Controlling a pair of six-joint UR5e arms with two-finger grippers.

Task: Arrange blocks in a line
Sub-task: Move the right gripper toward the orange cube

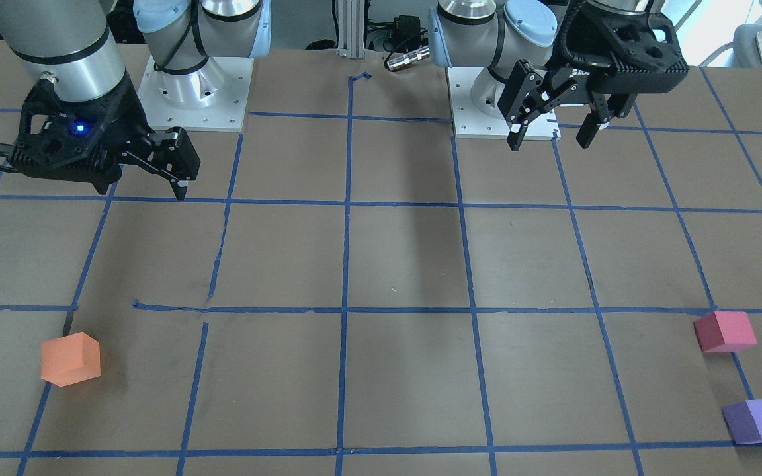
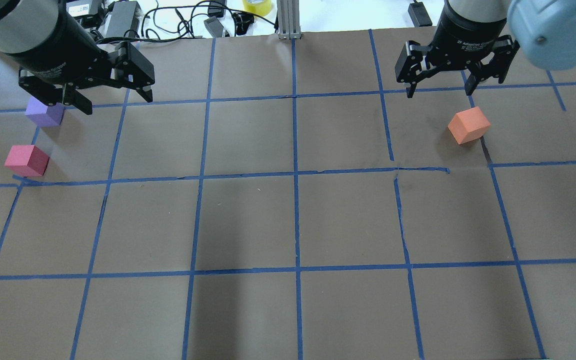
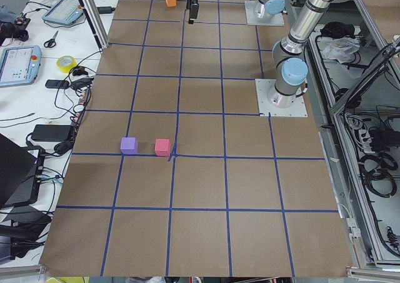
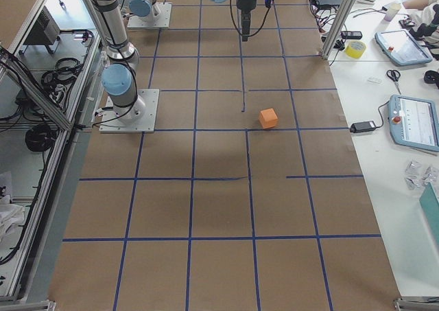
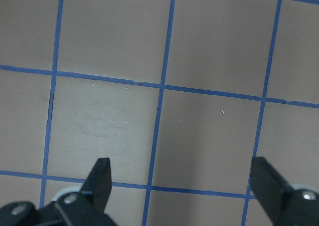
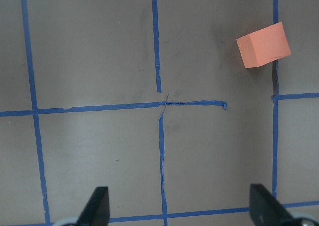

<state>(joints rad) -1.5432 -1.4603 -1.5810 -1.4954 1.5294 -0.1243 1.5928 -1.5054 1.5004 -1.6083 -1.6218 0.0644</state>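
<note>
The orange block (image 2: 469,126) lies on the table's right side, just short of my right gripper (image 2: 440,93), which hangs open and empty above the table. It also shows at the top right of the right wrist view (image 6: 263,45), away from the open fingers (image 6: 97,206). The purple block (image 2: 44,112) and the red-pink block (image 2: 26,160) lie at the far left, a small gap between them. My left gripper (image 2: 118,102) is open and empty, to the right of the purple block. The left wrist view shows only bare table between its fingers (image 5: 99,178).
The brown table (image 2: 248,225) carries a grid of blue tape lines. Both arm bases (image 1: 196,92) stand at the robot's edge. Cables, a tape roll (image 2: 257,6) and an aluminium post (image 2: 288,20) sit beyond the far edge.
</note>
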